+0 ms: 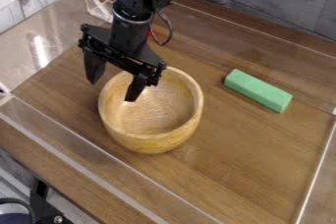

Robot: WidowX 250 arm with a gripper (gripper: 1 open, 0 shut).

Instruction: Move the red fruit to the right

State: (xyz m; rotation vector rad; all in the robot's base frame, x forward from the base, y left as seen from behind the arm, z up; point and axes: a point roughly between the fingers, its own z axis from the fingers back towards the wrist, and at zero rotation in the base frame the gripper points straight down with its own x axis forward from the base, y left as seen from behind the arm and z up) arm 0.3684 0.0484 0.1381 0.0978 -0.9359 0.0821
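Note:
My gripper (114, 77) is black, points down and is open. It hangs over the back-left rim of the round light wooden bowl (157, 138). One fingertip (92, 71) is outside the bowl on its left, and the other is over the bowl's inner edge. Nothing is between the fingers. The bowl looks empty. Only a small bit of the red fruit shows, just right of the arm; the arm covers the table behind the bowl.
A green rectangular block (257, 90) lies on the wooden table to the right of the bowl. Low clear walls (309, 184) border the table at the front and right. A grey wall runs along the back.

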